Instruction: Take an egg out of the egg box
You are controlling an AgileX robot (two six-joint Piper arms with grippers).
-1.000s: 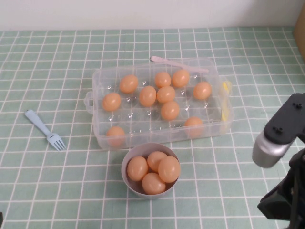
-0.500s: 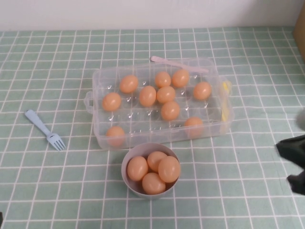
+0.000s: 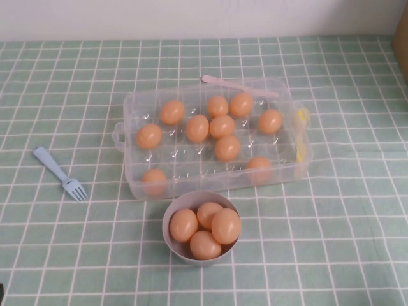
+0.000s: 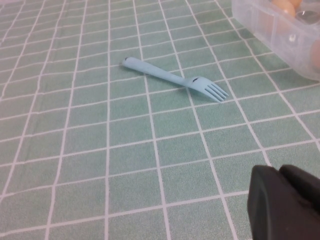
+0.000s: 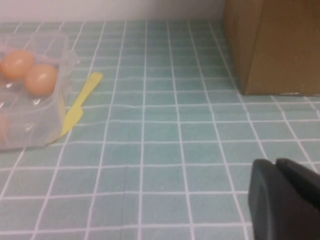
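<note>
From up high, I see the egg box (image 3: 213, 137) in the middle of the counter (image 3: 331, 242), which has a green checked cloth on it. The box is clear and open on top. Ten eggs sit in its round cells. One egg (image 3: 227, 148) near the middle, a little to the right, looks easy to reach, with free cells in front of it. Just in front of the box stands a small grey bowl (image 3: 173, 245) with four eggs piled in it. A blue fork (image 3: 61, 174) lies well off to the left. A pink stick (image 3: 237, 85) rests on the far edge of the box. Only a bit of my left arm shows in this view.

From my left wrist, I see the fork close by and a corner of the egg box. My left gripper (image 4: 285, 202) is just a dark lump at the edge — its jaws are together.

From my right wrist, I see the box's end with two eggs inside, a yellow utensil (image 5: 80, 102) beside it, and a brown box (image 5: 272, 45) further off. My right gripper (image 5: 285, 200) hangs low over bare cloth, and its jaws are together too.

I think no egg is being taken out right now. Next, one arm needs to reach over the box, open wide, and come down softly on one egg.
</note>
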